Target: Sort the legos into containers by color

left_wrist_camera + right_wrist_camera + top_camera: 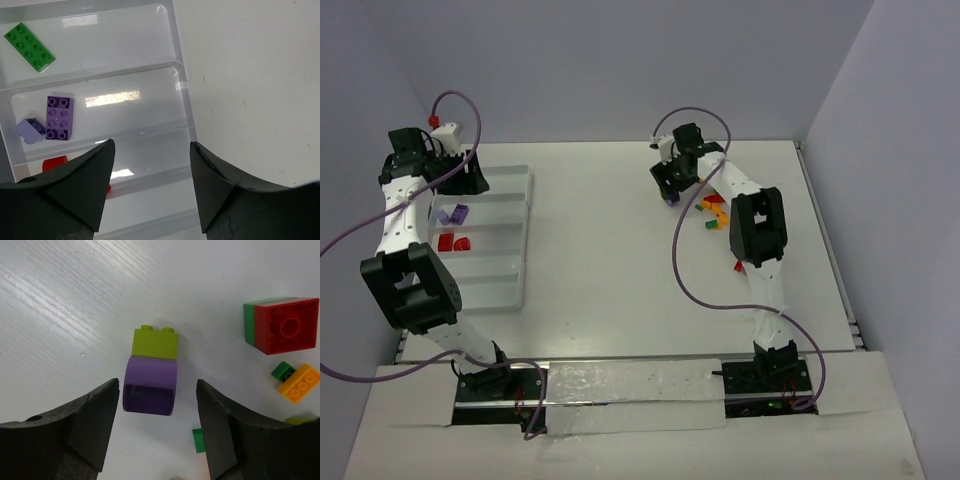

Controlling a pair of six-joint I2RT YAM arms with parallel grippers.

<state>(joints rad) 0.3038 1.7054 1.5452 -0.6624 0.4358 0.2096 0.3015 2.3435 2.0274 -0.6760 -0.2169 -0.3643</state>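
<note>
The white tray [510, 235] lies at the left. In the left wrist view its compartments [182, 85] hold a green brick [30, 46], a purple brick [59, 117], a lavender brick [30, 131] and a red brick [54, 163]. My left gripper [152, 150] hovers open and empty over the tray [465, 180]. My right gripper [158, 385] is open, jaws either side of a purple brick [150, 390] joined to a lime brick [156, 342], not touching it. It is at the table's far middle [670, 188].
Loose bricks lie right of the right gripper: a red-and-green block [285, 325], an orange brick [299, 384], small green bricks [199, 440]. From above, orange [718, 215] and red [740, 265] pieces sit by the right arm.
</note>
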